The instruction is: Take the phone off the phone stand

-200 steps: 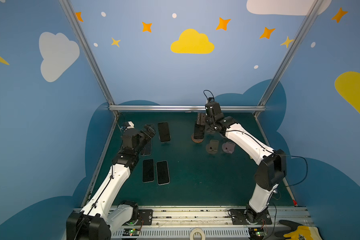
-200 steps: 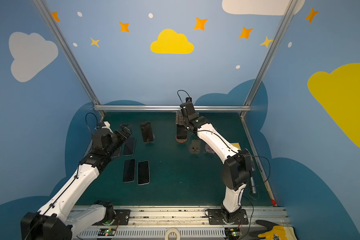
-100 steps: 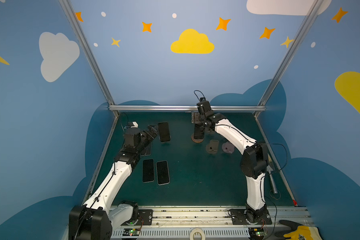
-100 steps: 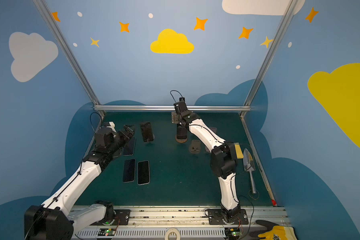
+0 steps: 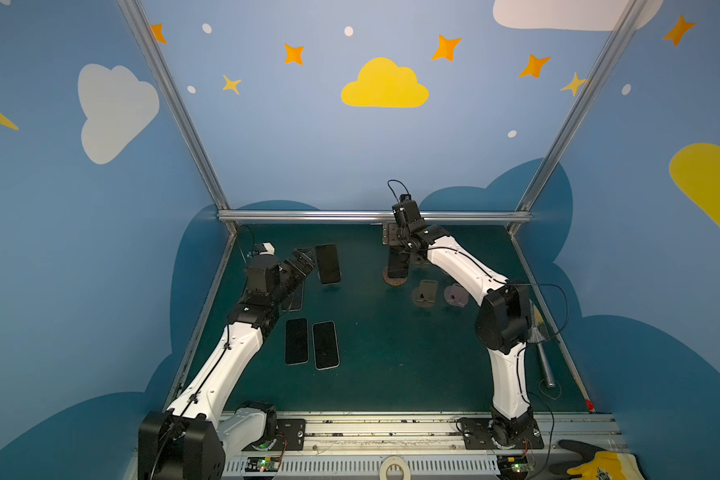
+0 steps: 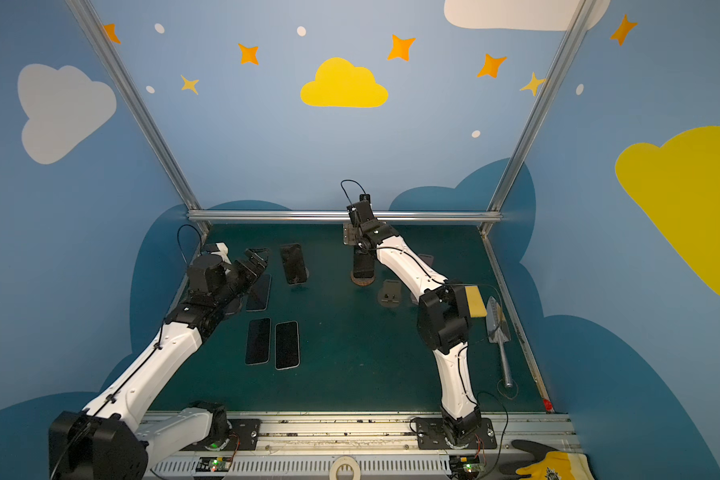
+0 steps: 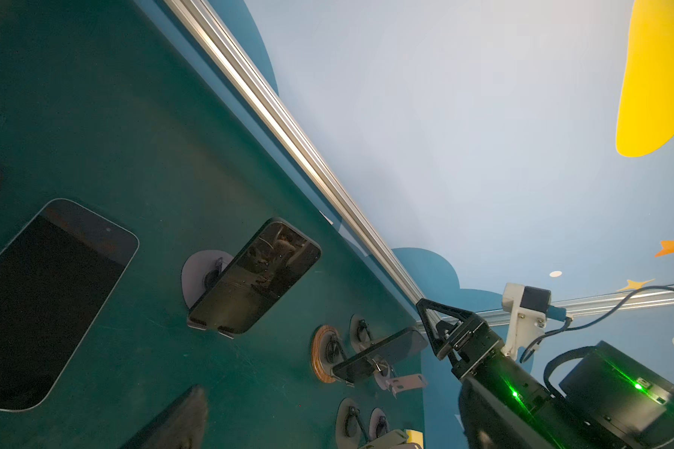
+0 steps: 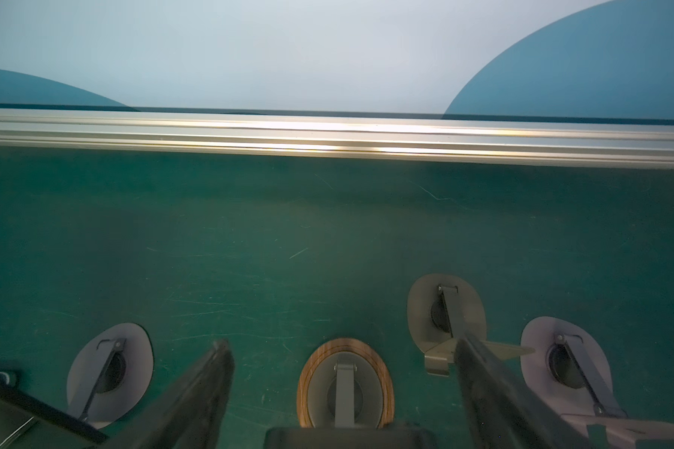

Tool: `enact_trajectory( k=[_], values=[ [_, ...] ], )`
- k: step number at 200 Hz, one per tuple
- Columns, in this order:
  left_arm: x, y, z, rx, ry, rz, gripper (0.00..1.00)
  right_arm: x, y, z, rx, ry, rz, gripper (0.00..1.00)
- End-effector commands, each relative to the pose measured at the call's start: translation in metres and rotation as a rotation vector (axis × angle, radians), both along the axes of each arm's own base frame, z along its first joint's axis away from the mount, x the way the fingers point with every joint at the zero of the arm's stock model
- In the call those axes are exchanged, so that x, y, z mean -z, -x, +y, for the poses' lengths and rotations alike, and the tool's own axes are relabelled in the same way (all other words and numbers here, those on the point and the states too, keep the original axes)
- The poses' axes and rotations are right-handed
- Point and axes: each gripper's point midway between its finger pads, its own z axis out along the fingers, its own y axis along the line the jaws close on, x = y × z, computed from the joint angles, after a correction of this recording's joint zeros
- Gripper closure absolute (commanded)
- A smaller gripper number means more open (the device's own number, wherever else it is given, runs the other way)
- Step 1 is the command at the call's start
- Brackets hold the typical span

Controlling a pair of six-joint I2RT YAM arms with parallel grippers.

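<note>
- While the phone (image 5: 396, 262) stands propped on the wood-rimmed stand (image 5: 393, 282) at the centre of both top views, the task is not yet done: the handset sits in its cradle, unlifted.
- The right pincer (image 5: 399, 249) hangs directly over it, released. Its fingers (image 8: 211, 373) are spread to either side of the phone's top edge in the right wrist view, and whether they touch it cannot be told.
- What is left, by the look of it, is to clamp the phone, raise it clear of the cradle and lay it on the tabletop (image 5: 391, 374).
- The left pincer (image 5: 304, 261), released too, hovers just beside a second phone (image 5: 328, 264) leaning on a grey stand (image 7: 195, 272), left of centre.
- Right of centre, a pair of bare stands (image 5: 425, 293) hold nothing.
- At least three flat phones (image 5: 296, 340) lie at lower left.
</note>
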Motion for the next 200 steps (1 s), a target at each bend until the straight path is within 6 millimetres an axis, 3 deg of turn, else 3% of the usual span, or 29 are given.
enact_trajectory(
  k=[1, 169, 200],
  values=[
    [-0.018, -0.004, -0.003, 0.020, 0.024, -0.050, 0.00, 0.015, 0.000, -0.006, 0.021, 0.005, 0.034, 0.11],
    [-0.018, -0.004, -0.002, 0.022, 0.033, -0.050, 0.00, 0.047, 0.007, -0.005, 0.013, -0.065, 0.105, 0.11],
    [-0.020, -0.004, -0.002, 0.022, 0.030, -0.054, 0.00, 0.051, 0.012, -0.001, 0.004, -0.075, 0.131, 0.15]
  ],
)
